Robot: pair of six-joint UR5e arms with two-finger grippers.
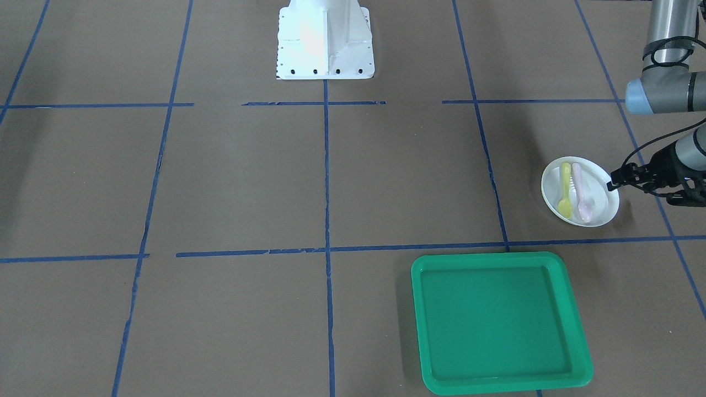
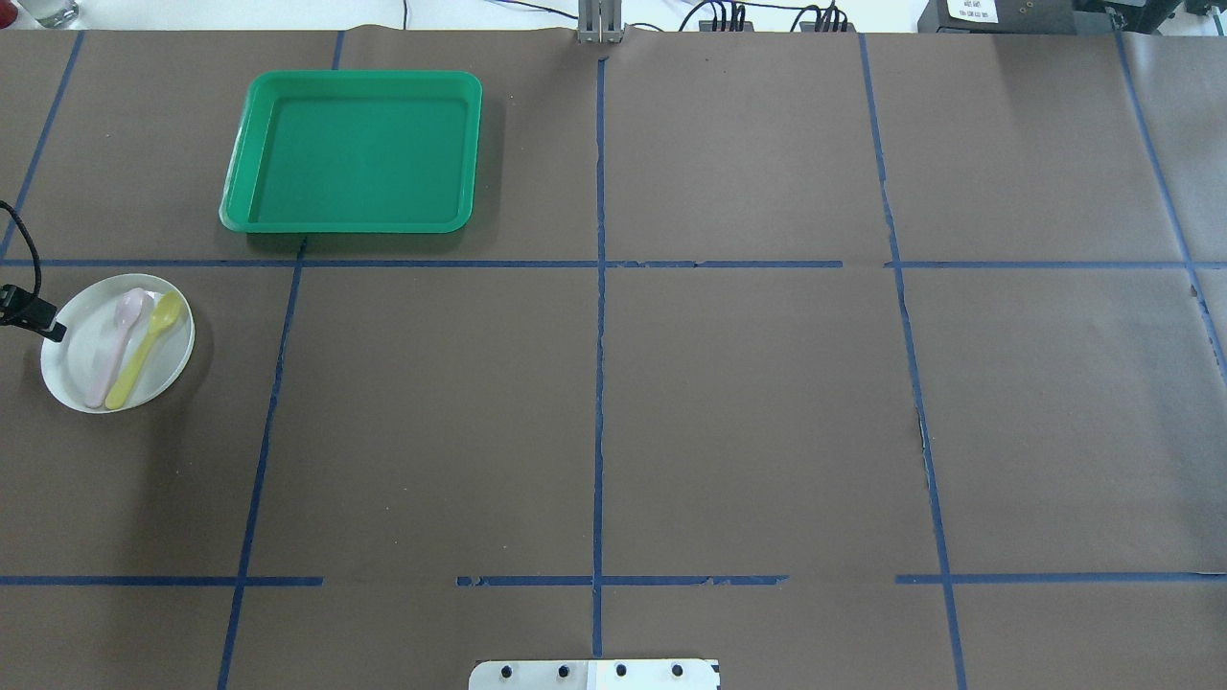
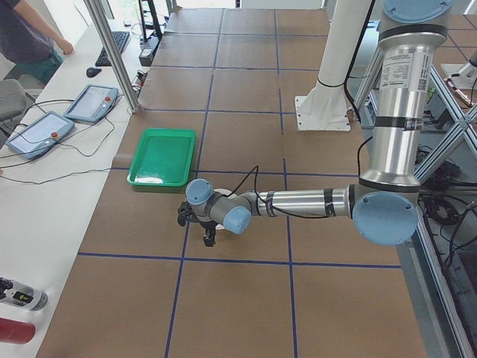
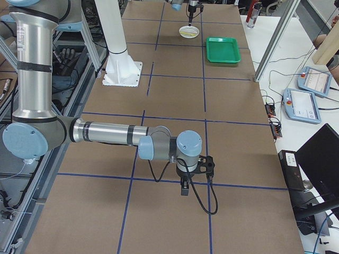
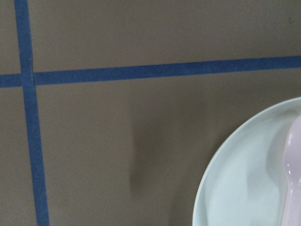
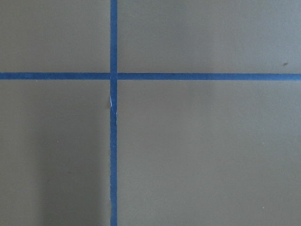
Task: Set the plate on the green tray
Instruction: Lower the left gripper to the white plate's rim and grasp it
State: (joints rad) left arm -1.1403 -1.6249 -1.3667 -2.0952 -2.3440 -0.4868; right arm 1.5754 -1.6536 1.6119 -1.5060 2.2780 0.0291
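The small white plate [image 1: 600, 208] lies on the brown table with a yellow spoon [image 1: 565, 190] and a pink spoon [image 1: 580, 193] in it. My left gripper [image 1: 612, 184] points down at the plate's outer rim, on the side away from the table's middle. It is open. It also shows at the overhead view's left edge [image 2: 50, 331]. The left wrist view shows the plate's rim [image 5: 235, 188] at lower right. The green tray [image 1: 496, 320] lies empty, one grid line beyond the plate. My right gripper [image 4: 184, 189] shows only in the exterior right view, well above the table.
The robot's white base [image 1: 325, 41] stands at the table's middle edge. Blue tape lines [image 2: 599, 287] divide the brown table top. Tablets and cables [image 3: 45, 130] lie on the white bench beyond the tray.
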